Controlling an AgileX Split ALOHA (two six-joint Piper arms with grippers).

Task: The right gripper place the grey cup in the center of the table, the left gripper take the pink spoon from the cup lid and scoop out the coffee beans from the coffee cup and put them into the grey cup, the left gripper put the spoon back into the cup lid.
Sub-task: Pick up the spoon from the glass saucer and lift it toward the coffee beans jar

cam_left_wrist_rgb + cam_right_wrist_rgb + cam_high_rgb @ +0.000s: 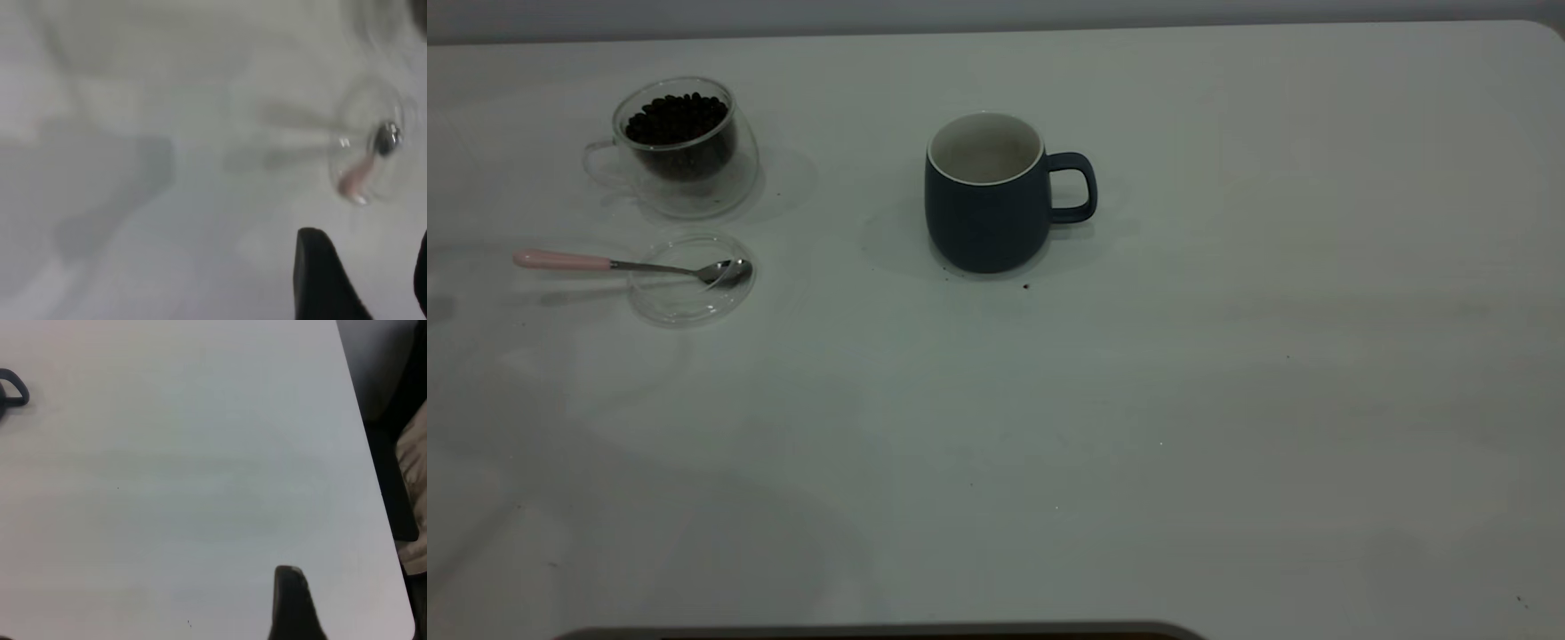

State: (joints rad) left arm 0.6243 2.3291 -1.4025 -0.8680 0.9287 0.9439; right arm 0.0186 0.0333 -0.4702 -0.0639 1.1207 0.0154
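Spoon pick-up comes next

Grey cup (989, 197) stands near the middle of the table (1227, 400), so fetching the pink spoon (627, 263) looks like the step now. Its bowl rests in the cup lid (690, 279) and its handle sticks out over the rim. The left gripper (363, 277) hovers near the lid, jaws apart. It should come down slowly and pinch the pink handle. The right gripper (290, 603) waits well away; its jaws are open.

Count: one grey cup, one coffee cup (680, 147) full of coffee beans (676, 117), one lid, one spoon.
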